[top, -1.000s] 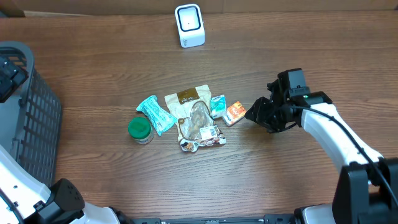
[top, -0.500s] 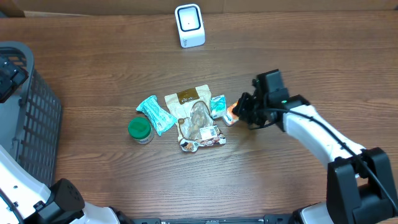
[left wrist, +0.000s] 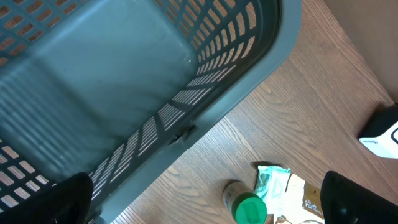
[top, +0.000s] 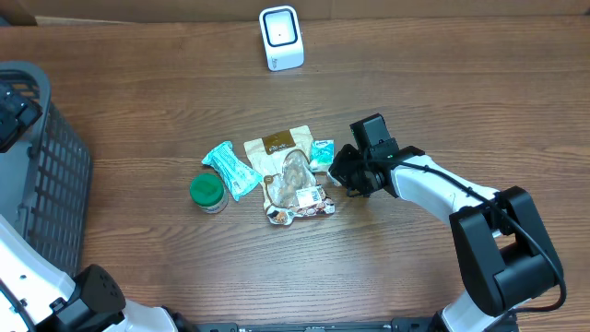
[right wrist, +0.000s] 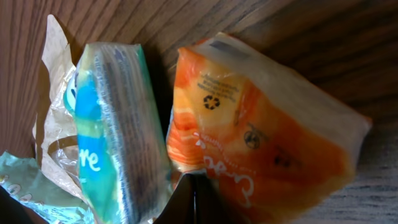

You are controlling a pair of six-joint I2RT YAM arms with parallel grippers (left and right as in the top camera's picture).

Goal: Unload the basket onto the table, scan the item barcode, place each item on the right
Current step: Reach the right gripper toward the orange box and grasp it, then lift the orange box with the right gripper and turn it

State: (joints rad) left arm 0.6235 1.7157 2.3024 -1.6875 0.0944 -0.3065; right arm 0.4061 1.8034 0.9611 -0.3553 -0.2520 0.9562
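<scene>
My 2 right fingers (right wrist: 184, 204) are pressed together at the edge of the orange packet (right wrist: 255, 146); I cannot tell if any wrapper is caught. The packet lies on the tabletop (top: 442, 101) beside a teal packet (right wrist: 118, 124), well apart from the scanner (top: 281, 37). My left fingers (left wrist: 65, 199), spread wide, hang over the basket (left wrist: 124, 74).

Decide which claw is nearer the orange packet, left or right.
Right. The right claw is closed at the edge of the orange packet, beside the teal pack. The left claw hangs open over the grey basket, far off on the other side.
</scene>
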